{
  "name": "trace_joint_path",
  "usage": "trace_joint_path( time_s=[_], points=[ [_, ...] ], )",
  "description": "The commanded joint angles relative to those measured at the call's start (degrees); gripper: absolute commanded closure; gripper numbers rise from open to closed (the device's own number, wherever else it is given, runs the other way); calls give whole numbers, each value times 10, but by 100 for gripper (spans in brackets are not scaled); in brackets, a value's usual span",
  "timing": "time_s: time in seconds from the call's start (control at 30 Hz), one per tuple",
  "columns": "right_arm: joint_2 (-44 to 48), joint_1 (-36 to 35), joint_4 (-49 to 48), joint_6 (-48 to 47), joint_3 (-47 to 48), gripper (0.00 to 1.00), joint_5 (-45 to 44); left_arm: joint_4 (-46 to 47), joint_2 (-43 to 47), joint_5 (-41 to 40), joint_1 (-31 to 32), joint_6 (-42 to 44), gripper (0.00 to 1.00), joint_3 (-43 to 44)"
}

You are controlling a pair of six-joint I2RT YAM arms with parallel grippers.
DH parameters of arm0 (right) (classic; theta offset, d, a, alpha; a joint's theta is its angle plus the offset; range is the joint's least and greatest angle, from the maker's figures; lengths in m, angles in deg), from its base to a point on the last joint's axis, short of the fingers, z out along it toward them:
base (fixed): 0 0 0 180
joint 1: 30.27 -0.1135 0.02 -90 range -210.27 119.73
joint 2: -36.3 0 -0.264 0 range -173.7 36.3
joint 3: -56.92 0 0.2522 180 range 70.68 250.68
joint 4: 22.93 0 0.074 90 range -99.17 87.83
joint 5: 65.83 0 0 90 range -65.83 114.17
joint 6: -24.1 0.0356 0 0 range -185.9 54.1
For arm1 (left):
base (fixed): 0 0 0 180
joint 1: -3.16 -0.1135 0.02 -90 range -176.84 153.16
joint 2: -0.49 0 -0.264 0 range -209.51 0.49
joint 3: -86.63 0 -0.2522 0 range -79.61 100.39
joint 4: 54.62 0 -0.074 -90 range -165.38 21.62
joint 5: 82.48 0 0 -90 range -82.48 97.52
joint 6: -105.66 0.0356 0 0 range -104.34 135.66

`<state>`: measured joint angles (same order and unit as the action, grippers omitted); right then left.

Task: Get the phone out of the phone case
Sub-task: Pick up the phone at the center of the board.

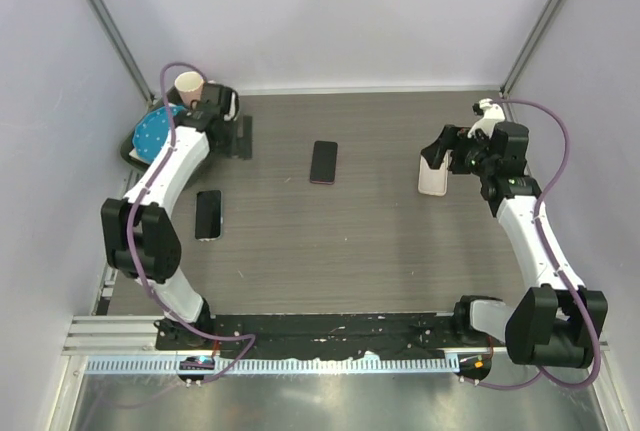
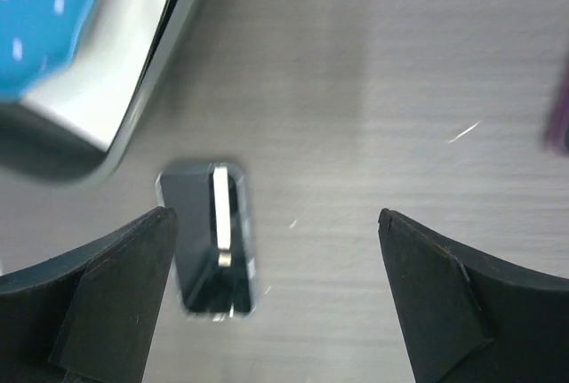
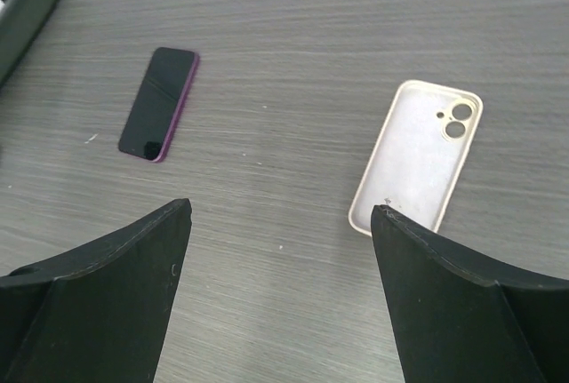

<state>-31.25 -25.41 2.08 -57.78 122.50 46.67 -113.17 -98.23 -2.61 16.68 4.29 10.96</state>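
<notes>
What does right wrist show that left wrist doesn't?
Only right wrist: the empty cream case, inside up, and the whole of the purple-edged phone, lying apart. Only left wrist: a black phone flat on the table, plus a blurred blue item at top left. A purple smear at its right edge is part of that purple phone. Both: table, and each view's own open hand: left hand, right hand.
</notes>
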Motion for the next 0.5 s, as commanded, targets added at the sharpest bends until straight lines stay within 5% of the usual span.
trace_joint_path(
  time_s=[0.0,0.47],
  points=[
    [23,-8,-43,7,-21,12,40,-74,30,-16,-43,20,0,-93],
    [54,-11,-54,1,-45,12,58,-32,49,-17,-101,40,0,-222]
  ],
)
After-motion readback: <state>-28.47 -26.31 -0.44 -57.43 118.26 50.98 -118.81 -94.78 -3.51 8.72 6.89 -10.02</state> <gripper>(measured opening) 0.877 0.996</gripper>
